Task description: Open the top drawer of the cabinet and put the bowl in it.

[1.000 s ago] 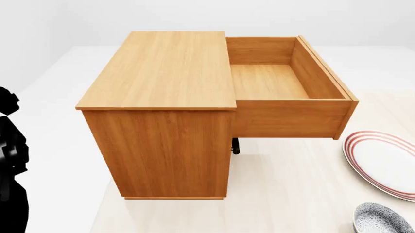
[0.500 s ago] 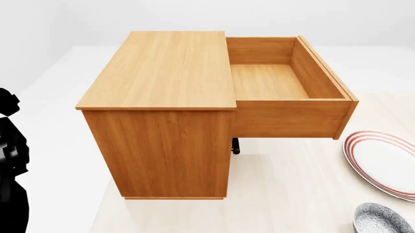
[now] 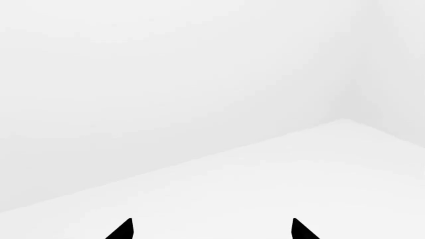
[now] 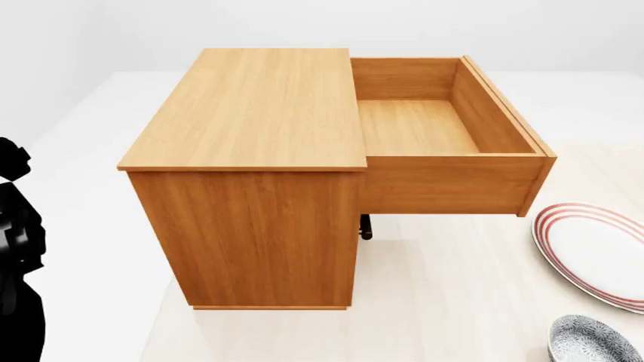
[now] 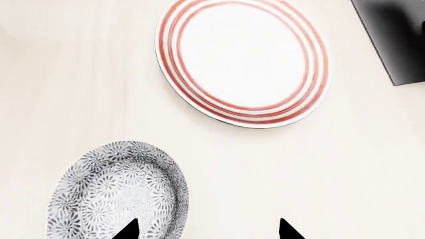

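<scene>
The cabinet (image 4: 252,113) stands on a pale table. Its top drawer (image 4: 443,128) is pulled far out to the right and holds nothing. The bowl (image 4: 589,339), grey-blue and speckled, sits at the table's near right corner, partly cut off by the frame edge. In the right wrist view, the bowl (image 5: 116,191) lies below my open right gripper (image 5: 207,230); one fingertip is over its rim, the other over bare table. My left gripper (image 3: 211,230) is open and faces only white floor and wall. Neither gripper holds anything.
A flat white plate with red rings (image 4: 599,253) lies between the bowl and the open drawer; the same plate (image 5: 242,62) shows beyond the bowl in the right wrist view. My black left arm (image 4: 15,249) hangs left of the cabinet. A dark block (image 5: 395,40) sits beside the plate.
</scene>
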Robot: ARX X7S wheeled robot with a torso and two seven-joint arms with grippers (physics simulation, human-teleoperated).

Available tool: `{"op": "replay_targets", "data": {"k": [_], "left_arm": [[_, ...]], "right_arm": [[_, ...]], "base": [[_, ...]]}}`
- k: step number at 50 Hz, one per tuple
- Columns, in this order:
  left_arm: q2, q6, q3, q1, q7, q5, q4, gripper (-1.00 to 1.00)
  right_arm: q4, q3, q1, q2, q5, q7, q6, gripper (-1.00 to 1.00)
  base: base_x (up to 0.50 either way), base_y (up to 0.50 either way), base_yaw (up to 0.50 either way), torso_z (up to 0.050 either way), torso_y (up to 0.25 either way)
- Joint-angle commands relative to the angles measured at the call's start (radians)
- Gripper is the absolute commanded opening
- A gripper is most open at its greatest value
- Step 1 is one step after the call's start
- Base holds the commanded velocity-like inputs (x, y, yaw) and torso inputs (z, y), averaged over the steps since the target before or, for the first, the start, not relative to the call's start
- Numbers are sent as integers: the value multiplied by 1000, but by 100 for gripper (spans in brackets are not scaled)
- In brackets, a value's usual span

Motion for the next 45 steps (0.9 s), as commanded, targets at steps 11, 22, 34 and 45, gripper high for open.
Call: {"op": "replay_targets", "data": {"k": [11,22,34,45], "left_arm": [[0,1,0,2,1,0,0,100],[0,2,2,3,1,0,0,100],[-1,0,4,-1,-2,1,0,100],[0,0,5,-1,-3,0,0,100]], "right_arm": [[137,-313,196,-58,-71,55,-94,100],[200,-426,297,-96,-118,73,-124,100],[275,-551,379,-142,-179,55,-168,100],[337,-623,419,-171,-220,34,-196,100]], "base": [[0,0,0,0,0],[0,0,0,0,0],[0,0,0,0,0],[0,0,0,0,0]]}}
